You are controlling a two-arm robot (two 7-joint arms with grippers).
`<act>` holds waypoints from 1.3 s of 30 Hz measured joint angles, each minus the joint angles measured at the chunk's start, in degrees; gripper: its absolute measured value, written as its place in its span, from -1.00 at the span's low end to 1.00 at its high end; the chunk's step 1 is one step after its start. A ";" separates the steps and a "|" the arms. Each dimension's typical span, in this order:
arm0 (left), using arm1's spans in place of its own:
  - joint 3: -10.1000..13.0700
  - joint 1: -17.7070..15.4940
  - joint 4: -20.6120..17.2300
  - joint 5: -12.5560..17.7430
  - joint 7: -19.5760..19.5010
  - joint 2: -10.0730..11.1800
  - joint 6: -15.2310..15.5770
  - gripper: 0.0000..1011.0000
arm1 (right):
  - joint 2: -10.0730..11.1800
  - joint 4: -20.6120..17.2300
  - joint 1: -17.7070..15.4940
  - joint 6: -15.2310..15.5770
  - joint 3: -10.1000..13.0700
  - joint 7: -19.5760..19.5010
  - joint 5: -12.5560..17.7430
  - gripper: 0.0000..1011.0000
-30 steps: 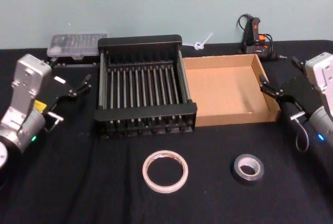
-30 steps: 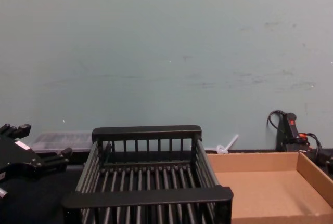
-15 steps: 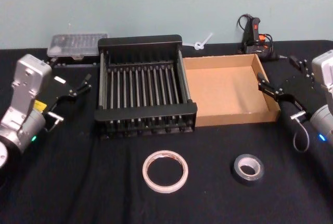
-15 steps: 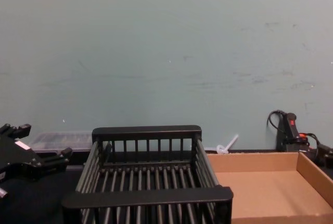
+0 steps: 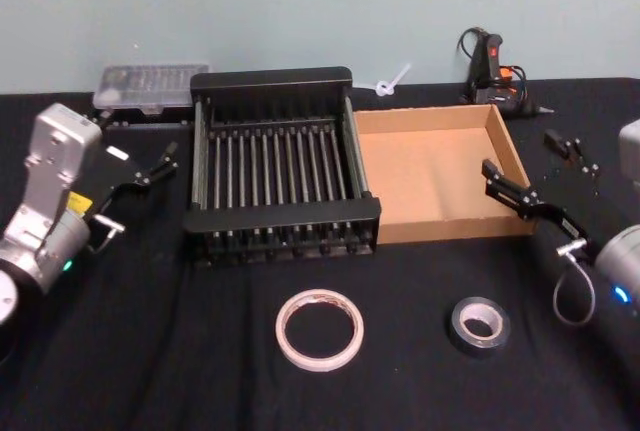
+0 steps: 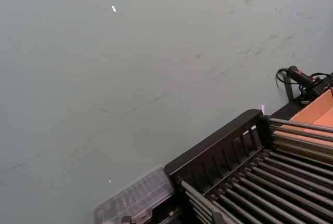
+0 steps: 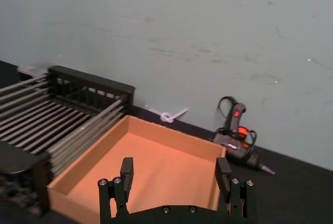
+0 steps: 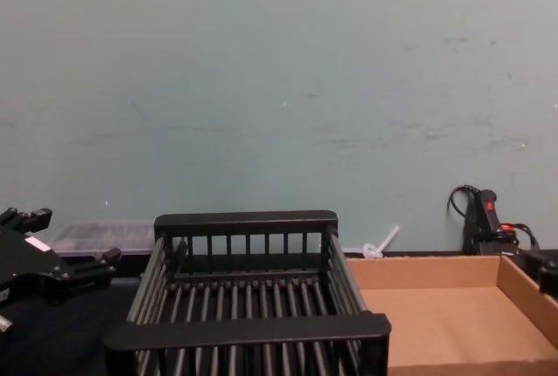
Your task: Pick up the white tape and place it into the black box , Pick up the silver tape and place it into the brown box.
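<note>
The left gripper (image 5: pixel 135 183) is found parked at 9 o'clock of the table, fingers spread, unchanged from a second ago. The right gripper (image 5: pixel 540 176), at 3 o'clock, is seen with its fingers spread as wide as a second ago and nothing between them; it is judged to be readying for a reach towards a tape, with no pick begun.

One black box (image 5: pixel 281 168) is counted at 12 o'clock, nothing seen in it. One brown box (image 5: pixel 440 176) is set touching it at 1 o'clock, likewise bare. One white tape (image 5: pixel 319 329) lies flat at 6 o'clock. One silver tape (image 5: pixel 478 324) lies flat at 5 o'clock, well apart from it.
</note>
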 joint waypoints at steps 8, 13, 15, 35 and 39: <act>0.00 0.00 0.00 0.00 0.00 0.00 0.00 0.98 | 0.71 -4.92 -4.89 2.54 1.57 0.82 1.77 0.98; 0.00 0.00 0.00 0.00 0.00 0.00 0.00 0.98 | 1.19 -7.80 -8.19 4.26 2.52 1.19 2.74 0.98; 0.00 0.00 0.00 0.00 0.00 0.00 0.00 0.98 | 1.38 -9.33 -10.28 5.06 3.15 1.42 3.18 0.98; 0.00 0.00 0.00 0.00 0.00 0.00 0.00 0.98 | 2.46 -12.95 -16.93 12.82 4.56 3.98 3.59 0.98; 0.00 0.00 0.00 0.00 0.00 0.00 0.00 0.98 | 2.78 -13.20 -17.06 15.38 4.85 4.44 3.57 0.98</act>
